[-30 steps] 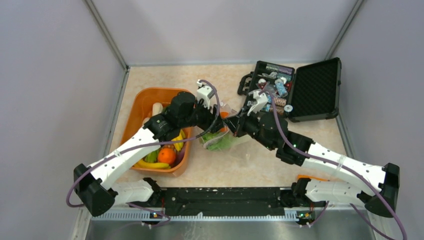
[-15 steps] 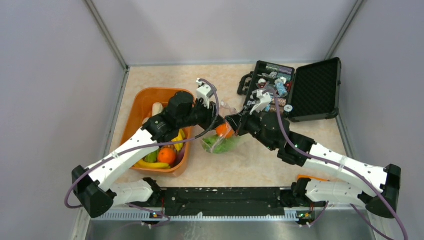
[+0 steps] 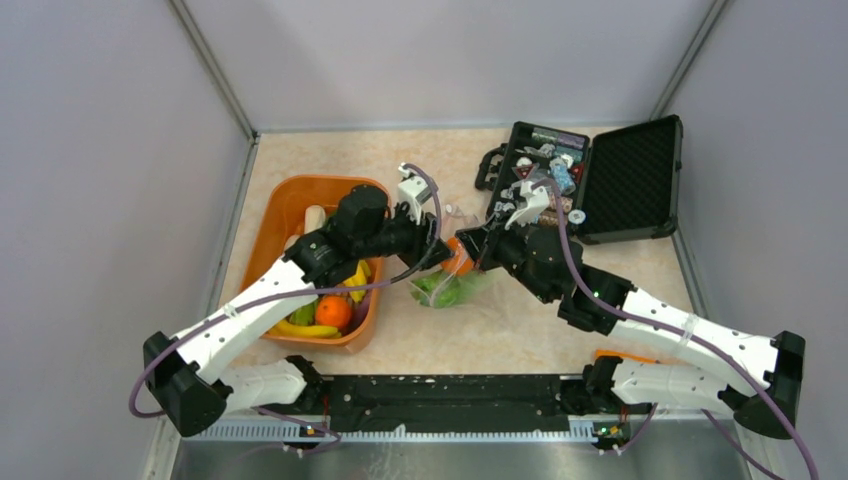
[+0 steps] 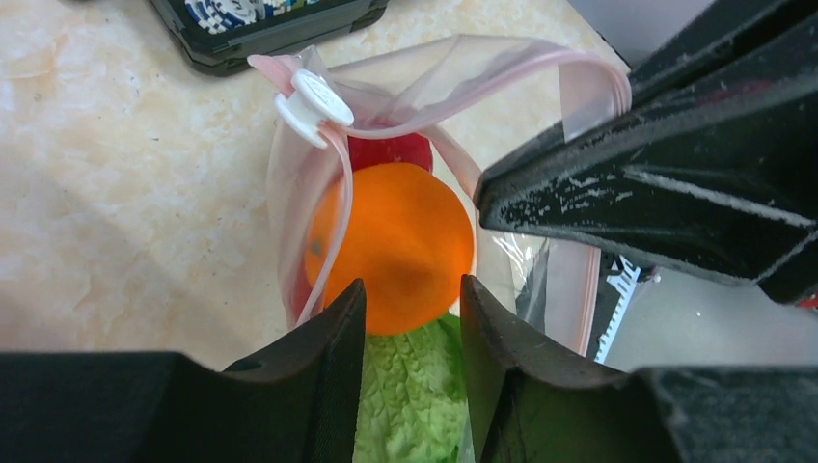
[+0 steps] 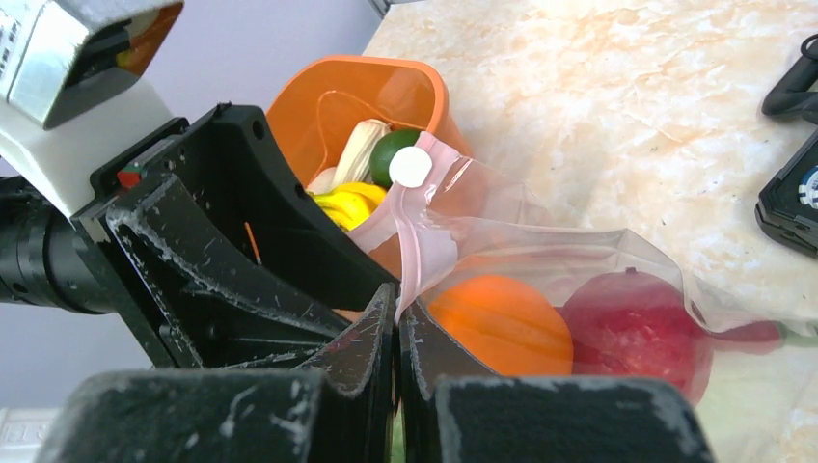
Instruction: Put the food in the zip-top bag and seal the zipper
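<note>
The clear zip-top bag [image 3: 462, 295] hangs above the table between the arms with its mouth held up. My right gripper [image 5: 397, 313] is shut on the pink zipper strip [image 5: 410, 256] at the mouth edge, near the white slider [image 5: 410, 166]. My left gripper [image 4: 413, 294] is open just above the mouth. An orange [image 4: 400, 246] sits inside the bag just beyond my left fingertips, on a green leaf [image 4: 410, 395] and beside a red fruit [image 5: 632, 333]. More food, bananas [image 3: 305, 328] and an orange [image 3: 333, 312], lies in the orange tub [image 3: 290, 200].
An open black hard case [image 3: 630, 180] with small packets stands at the back right, close behind the right gripper. The orange tub's wall is directly left of the bag. Grey walls close in the table on three sides.
The orange at the bag mouth under the left gripper shifted slightly right, into the bag. Both grippers moved a little to the right with the bag.
</note>
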Available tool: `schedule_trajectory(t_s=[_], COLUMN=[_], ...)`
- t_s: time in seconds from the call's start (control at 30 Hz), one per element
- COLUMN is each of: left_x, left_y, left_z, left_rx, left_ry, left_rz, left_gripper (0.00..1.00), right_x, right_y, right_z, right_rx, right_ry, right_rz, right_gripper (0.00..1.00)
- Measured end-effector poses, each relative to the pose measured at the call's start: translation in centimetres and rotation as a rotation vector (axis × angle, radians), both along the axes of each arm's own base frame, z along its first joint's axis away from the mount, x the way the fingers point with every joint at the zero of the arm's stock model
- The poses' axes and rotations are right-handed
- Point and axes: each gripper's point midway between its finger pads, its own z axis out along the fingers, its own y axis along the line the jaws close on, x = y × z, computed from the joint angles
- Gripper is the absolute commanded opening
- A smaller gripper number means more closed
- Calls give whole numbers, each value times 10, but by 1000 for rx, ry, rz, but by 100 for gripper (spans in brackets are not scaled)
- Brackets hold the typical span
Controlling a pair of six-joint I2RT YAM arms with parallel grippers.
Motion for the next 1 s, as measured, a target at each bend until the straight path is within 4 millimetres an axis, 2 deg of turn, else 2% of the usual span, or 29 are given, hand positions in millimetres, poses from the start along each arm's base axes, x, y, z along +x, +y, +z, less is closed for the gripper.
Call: schedule_trajectory(t_s=[0.2,0.3,0.43,0.6,0.8,1.0], left_x=[-11,-15,-12,-2,6,9], left_y=[6,5,2,-3,-7,-3], left_z=[-11,-12,-17,-35,-44,-41], left_rx=[49,47,23,24,40,46], left_ry=[32,43,56,84,76,49], left_rz=[-39,-56,-29,52,109,130], left_gripper=[40,34,34,34,38,55], right_x=[1,1,1,1,2,5], right_y=[-1,-1,-1,-1,-2,-6], right_z=[0,0,0,0,0,-1], right_rx=[0,1,6,6,8,3], right_ry=[0,0,4,6,6,5], right_rz=[-8,-8,-9,-9,-16,-45], right_gripper=[0,0,0,0,0,0])
